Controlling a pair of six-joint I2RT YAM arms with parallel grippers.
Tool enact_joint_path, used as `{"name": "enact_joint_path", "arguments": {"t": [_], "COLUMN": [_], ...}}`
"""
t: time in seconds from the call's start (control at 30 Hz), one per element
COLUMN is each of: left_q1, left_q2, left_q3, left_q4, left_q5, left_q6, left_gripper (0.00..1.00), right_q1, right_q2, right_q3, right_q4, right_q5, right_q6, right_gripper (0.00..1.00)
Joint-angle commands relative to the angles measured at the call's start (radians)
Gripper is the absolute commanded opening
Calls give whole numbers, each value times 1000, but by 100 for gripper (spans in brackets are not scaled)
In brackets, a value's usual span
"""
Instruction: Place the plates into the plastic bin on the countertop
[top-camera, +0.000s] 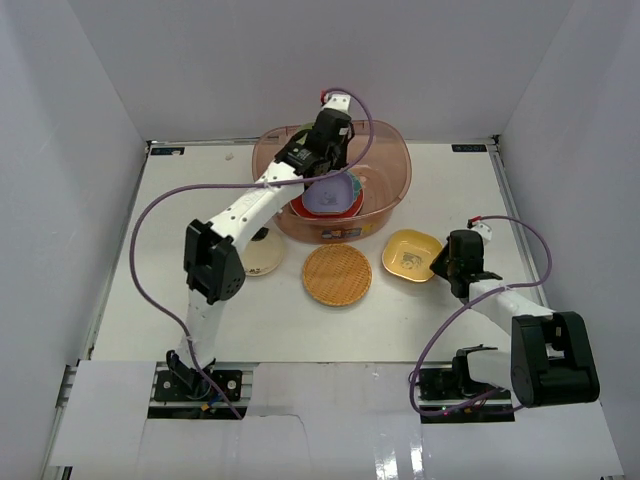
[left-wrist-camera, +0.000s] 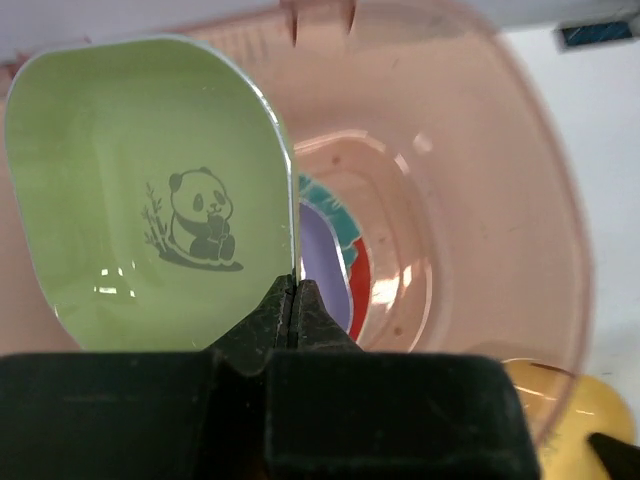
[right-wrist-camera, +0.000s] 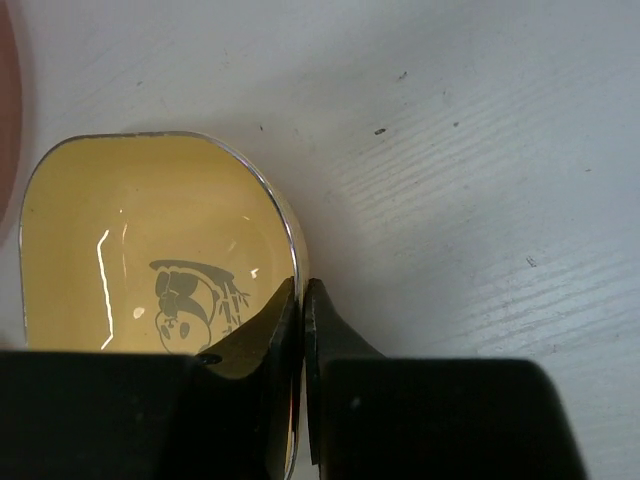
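The pinkish plastic bin (top-camera: 390, 175) stands at the back of the white countertop (top-camera: 170, 300). Inside it a purple plate (top-camera: 333, 193) lies on a red plate (top-camera: 362, 206). My left gripper (top-camera: 322, 150) hangs over the bin, shut on the rim of a green panda plate (left-wrist-camera: 150, 190) held on edge. Below it, the left wrist view shows the purple plate (left-wrist-camera: 322, 265), the red plate (left-wrist-camera: 362, 290) and a teal plate (left-wrist-camera: 325, 200). My right gripper (top-camera: 442, 262) is shut on the rim of a yellow plate (top-camera: 410, 255), which rests on the countertop (right-wrist-camera: 480, 150).
An orange woven plate (top-camera: 337, 274) lies in front of the bin. A cream round plate (top-camera: 266, 258) sits partly under the left arm. White walls enclose the countertop on three sides. Purple cables loop from both arms.
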Motion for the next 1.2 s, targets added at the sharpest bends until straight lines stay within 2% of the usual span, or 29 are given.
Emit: {"name": "enact_joint_path", "arguments": {"t": [0.0, 0.13, 0.47, 0.67, 0.73, 0.77, 0.8, 0.9, 1.0, 1.17], "left_q1": [4, 3, -42, -42, -42, -42, -37, -26, -22, -13], "left_q2": [90, 168, 170, 200, 207, 204, 201, 159, 106, -31], "left_q3": [116, 169, 15, 26, 34, 34, 34, 24, 24, 24], "left_q4": [-98, -136, -159, -156, -156, -158, -159, -153, -110, -64], "left_q5": [-23, -12, -60, -65, -69, -75, -78, -63, -46, 24], "left_q6": [-3, -47, -110, -132, -138, -139, -141, -147, -138, -150], "left_gripper": [0, 0, 0, 0, 7, 15, 36, 59, 68, 68], "right_q1": [-5, -5, -5, -5, -4, -4, -4, -2, 12, 73], "right_q2": [-53, -105, -205, -223, -219, -216, -214, -194, -170, -62], "right_q3": [44, 87, 195, 286, 334, 349, 375, 433, 481, 640], "right_q4": [2, -33, -101, -122, -132, -133, -132, -133, -132, -144], "right_q5": [18, 12, 15, -5, -20, -37, -42, -66, -75, -124], "right_q6": [-9, -23, -54, -69, -75, -80, -81, -92, -104, -146], "right_gripper": [8, 8, 8, 8, 8, 8, 8, 8, 8, 8]}}
